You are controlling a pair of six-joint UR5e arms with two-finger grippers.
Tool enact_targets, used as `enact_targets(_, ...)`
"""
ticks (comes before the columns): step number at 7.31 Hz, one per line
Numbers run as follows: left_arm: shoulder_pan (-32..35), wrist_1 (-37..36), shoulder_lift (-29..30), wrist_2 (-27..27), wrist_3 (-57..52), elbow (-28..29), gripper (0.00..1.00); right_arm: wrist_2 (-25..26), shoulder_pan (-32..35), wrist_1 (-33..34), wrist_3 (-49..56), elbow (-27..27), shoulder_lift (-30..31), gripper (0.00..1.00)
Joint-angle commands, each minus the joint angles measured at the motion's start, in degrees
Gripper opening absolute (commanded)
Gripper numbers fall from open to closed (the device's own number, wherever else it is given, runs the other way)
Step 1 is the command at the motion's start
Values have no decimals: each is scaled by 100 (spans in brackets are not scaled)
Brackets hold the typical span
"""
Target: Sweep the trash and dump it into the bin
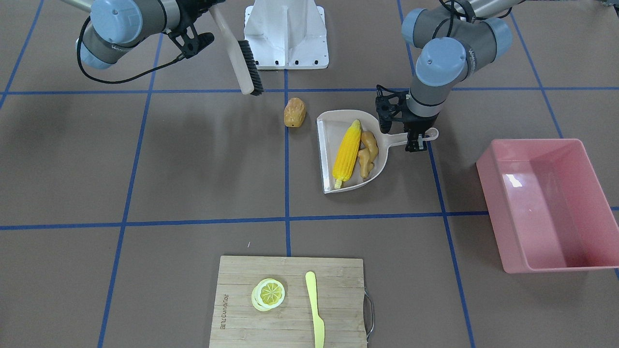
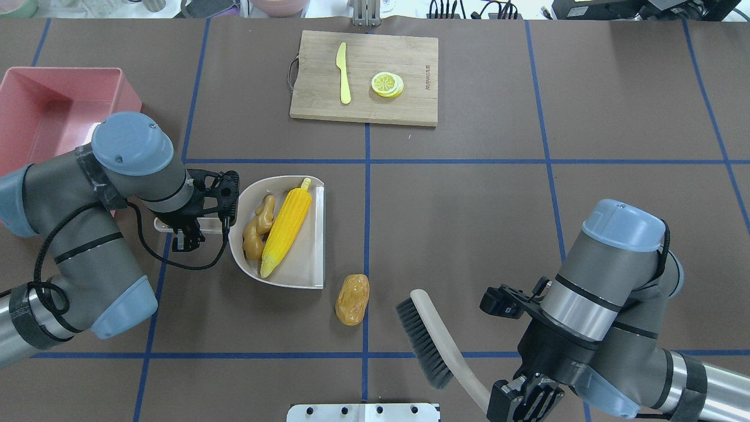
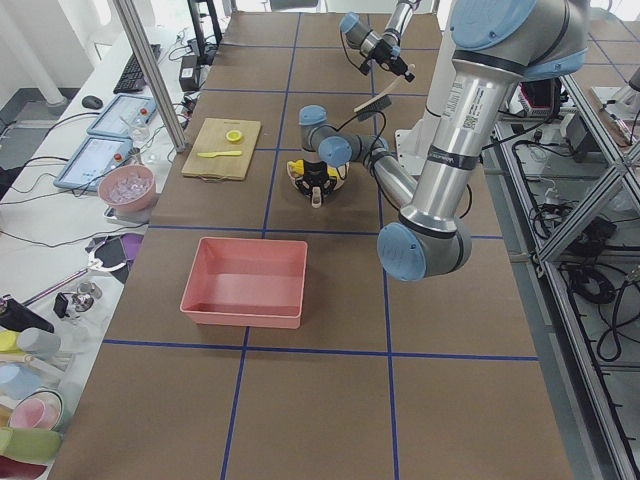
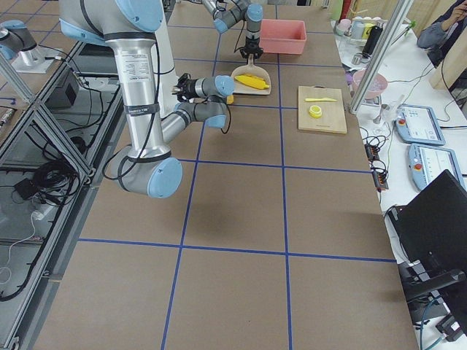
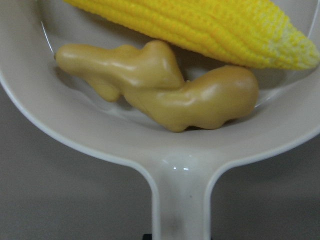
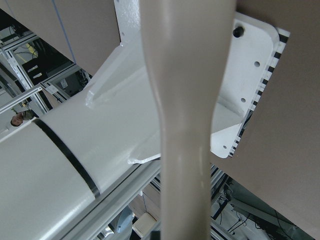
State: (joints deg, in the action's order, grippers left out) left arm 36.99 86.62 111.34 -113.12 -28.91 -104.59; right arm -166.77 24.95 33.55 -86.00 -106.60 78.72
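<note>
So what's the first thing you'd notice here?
The bright yellow corn cob lying beside the ginger root in the beige dustpan, near the middle. Then the big pink bin, empty, at the robot's left end, and the brown potato on the table between dustpan and brush.

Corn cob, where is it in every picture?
Exterior front-facing: corn cob just right of centre.
Overhead exterior: corn cob left of centre.
Exterior left: corn cob a tiny yellow bit, upper middle.
Exterior right: corn cob top middle.
Left wrist-mounted: corn cob across the top.
Right wrist-mounted: not in it.
Landmark: the beige dustpan it lies in.
</note>
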Motion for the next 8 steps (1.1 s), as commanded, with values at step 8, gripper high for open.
enact_targets(8,-315,39,72,211,0,18,0,-479,-553,-112,743,456,30,0)
